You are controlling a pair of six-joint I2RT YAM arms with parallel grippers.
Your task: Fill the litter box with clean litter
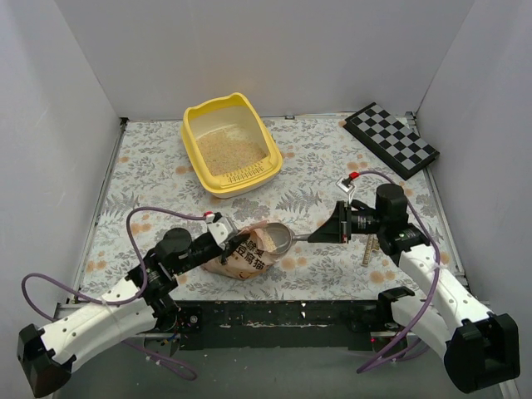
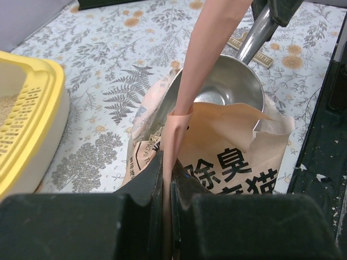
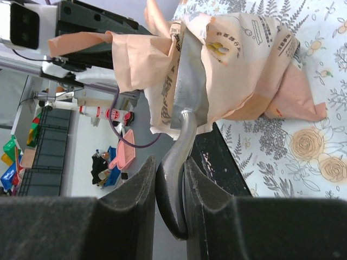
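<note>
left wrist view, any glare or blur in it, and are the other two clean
Left wrist: bright reflections in the scoop bowl, left fingers dark and soft, bag print sharp. Right wrist: right fingers blurred, scene turned sideways. Top external: even light, soft shadows, sharp.

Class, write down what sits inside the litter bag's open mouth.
The bowl of the silver scoop, showing bare metal; the right gripper holds its handle. What lies deeper down is hidden by the bag.

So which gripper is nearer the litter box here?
Left. The left gripper, pinching the bag, sits just in front of the litter box; the right gripper, holding the scoop, is farther right.
</note>
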